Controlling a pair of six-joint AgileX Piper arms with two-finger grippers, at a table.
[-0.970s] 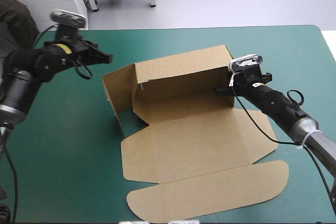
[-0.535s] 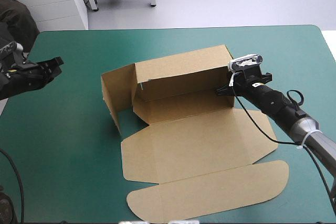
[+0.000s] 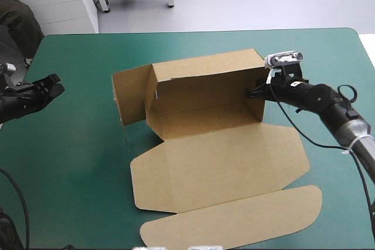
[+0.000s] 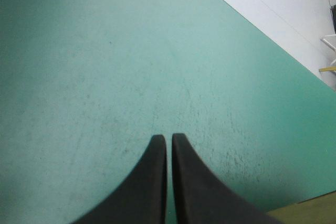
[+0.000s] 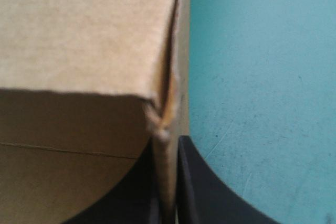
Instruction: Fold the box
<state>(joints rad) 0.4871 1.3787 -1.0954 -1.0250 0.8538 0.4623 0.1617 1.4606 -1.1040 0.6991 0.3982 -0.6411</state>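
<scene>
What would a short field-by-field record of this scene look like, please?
box: brown; far wall and end walls raised, front panel and lid flat on the table
right gripper: fingers shut on the box's right end wall
left gripper: fingers shut, holding nothing, near the table's left edge, apart from the box
table: teal-green cover

**Right wrist view.** The box (image 5: 79, 30) sits so close to my right pincer (image 5: 169, 148) that its board is blurred and runs off the picture's edges. Its wall covers the inner faces of both fingers.

**High view.** My right pincer's fingers are too small to tell apart at the wall. My left pincer (image 3: 51, 85) is too small to show any gap, and its arm is cut off.

**Left wrist view.** A dull sliver (image 4: 307, 214) beside my left pincer is cut off and cannot be identified.
</scene>
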